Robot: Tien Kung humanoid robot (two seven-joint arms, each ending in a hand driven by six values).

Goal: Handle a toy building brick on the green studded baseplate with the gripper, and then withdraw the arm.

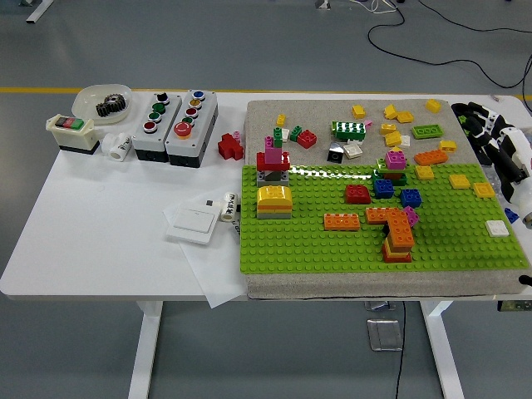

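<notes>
Held still at the desk's [100,233] right edge, right hand [499,145] only partly in frame, arm cut off by the picture's border; black and white fingers [478,116] loosely spread, holding nothing, in the air beside the grey mat [266,112] rather than over it. Just left of the fingers, loose bricks scattered on the mat: a green flat brick [427,131], an orange one [431,156], several small yellow ones too small to tell apart. Below and left of the fingers, green studded baseplate [332,249] flat on the mat, carrying a white tile [497,228] nearest the hand, three yellow bricks [471,184], an orange stacked tower [397,237], a red brick [357,194], blue bricks [395,191] and a yellow-topped block [274,201]. Well away to the left, two grey button boxes [174,116], a white switch box [73,133], a bowl with a dark gear [104,101], a white wall switch [193,223] on a paper sheet [218,283]. No left hand seen. Beyond the desk, grey floor [249,41] with a yellow line [50,89] and black cables [432,33].
</notes>
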